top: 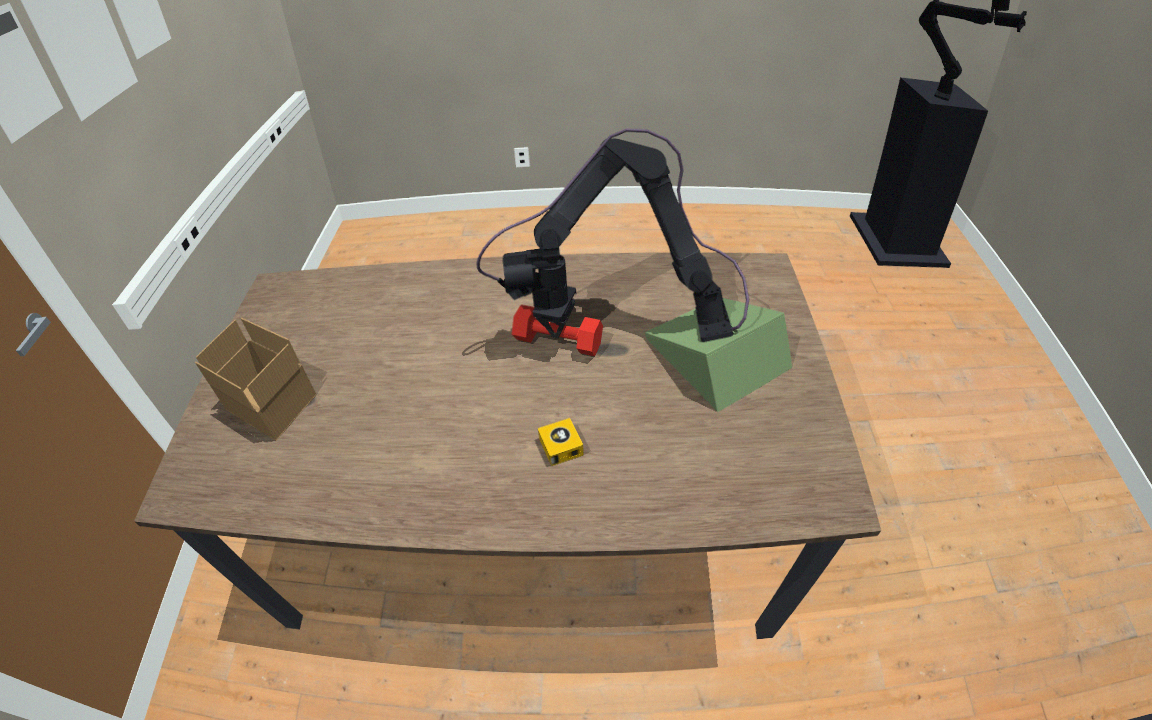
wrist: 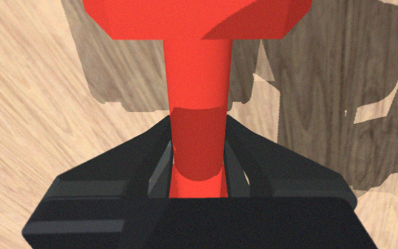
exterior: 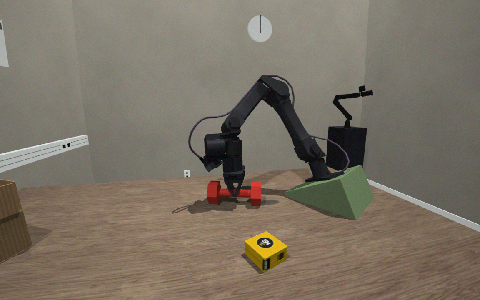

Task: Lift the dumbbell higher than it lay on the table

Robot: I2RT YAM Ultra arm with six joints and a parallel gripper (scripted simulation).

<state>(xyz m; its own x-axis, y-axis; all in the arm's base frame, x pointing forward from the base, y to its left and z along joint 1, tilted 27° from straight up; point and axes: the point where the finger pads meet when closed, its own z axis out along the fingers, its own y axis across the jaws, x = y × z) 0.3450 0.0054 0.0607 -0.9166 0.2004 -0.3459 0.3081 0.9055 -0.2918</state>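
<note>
A wooden counter (top: 401, 465) fills the middle of the room and carries everything else. Toward its right rear sits a green wedge-shaped block (top: 728, 358), and the black arm (exterior: 290, 119) is mounted on top of it, arching up and then down to the left. At the left end of the counter stands an open cardboard box (top: 256, 376). Near the rear middle is the red dumbbell (exterior: 234, 192), its bar level and its two heads at about the same height, close above their shadow on the wood; whether the heads touch the counter is hard to tell. The claw (exterior: 234, 186) points straight down over the bar's midpoint and is clamped on it, one finger (wrist: 159, 169) pressed to each side of the bar. A small yellow box (exterior: 266, 250) lies well in front of the dumbbell.
</note>
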